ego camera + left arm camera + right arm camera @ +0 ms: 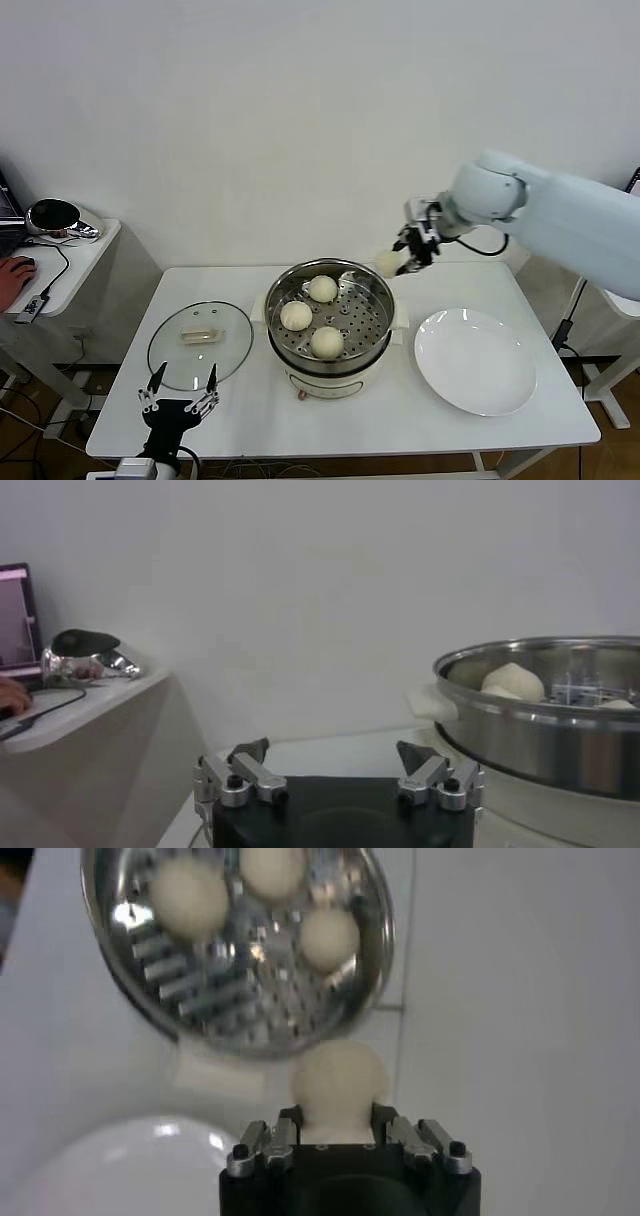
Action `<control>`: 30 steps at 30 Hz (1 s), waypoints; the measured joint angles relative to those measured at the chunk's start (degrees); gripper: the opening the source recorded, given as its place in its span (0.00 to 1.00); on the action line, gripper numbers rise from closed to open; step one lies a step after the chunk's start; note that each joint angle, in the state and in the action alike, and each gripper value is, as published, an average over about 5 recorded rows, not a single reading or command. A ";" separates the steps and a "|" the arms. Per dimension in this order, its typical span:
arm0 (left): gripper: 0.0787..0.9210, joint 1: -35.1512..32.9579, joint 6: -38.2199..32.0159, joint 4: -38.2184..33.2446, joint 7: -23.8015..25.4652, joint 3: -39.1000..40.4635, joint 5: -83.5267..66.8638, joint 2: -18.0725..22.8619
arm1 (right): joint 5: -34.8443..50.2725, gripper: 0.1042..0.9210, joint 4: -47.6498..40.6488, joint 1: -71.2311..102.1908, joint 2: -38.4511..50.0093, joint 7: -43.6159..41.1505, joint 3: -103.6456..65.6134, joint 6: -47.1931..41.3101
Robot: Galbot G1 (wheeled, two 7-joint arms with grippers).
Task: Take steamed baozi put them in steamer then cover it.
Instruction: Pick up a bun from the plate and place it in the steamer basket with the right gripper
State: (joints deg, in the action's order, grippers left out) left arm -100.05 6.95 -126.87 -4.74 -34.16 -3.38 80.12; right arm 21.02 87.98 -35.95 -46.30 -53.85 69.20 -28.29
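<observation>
The steamer point(372, 348) stands mid-table, a shiny steel pot on a cream base, and three baozi point(297, 315) lie on its perforated tray. My right gripper point(400, 260) is shut on a fourth baozi point(388, 263) held in the air just past the steamer's far right rim. In the right wrist view that bun point(338, 1083) sits between the fingers point(285, 1128) with the steamer point(215, 1023) beyond. The glass cover point(200, 343) with its cream handle lies flat on the table left of the steamer. My left gripper point(180, 392) is open near the front left table edge, holding nothing.
A flat white plate point(476, 360) lies right of the steamer. At the far left is a side desk point(62, 260) with a cable, a shiny object and a person's hand. A wall runs close behind the table.
</observation>
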 measured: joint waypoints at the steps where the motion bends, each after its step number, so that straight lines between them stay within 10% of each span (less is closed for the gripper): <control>1: 0.88 0.00 0.00 0.02 0.00 -0.08 -0.06 0.01 | 0.71 0.42 -0.07 0.01 -0.85 0.56 0.44 -0.68; 21: 0.88 0.25 -0.04 0.33 -0.01 -0.39 -0.31 0.43 | 2.28 0.46 -6.08 8.38 -10.37 6.55 3.37 -7.62; 30: 0.88 0.09 -0.13 0.32 -0.02 -0.44 -0.30 0.57 | 0.64 0.73 -6.75 10.01 -10.66 7.07 3.07 -8.31</control>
State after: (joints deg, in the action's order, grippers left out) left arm -99.96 6.82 -126.55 -4.76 -34.60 -3.68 80.68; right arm 21.66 81.23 -25.94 -56.96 -46.79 72.27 -36.60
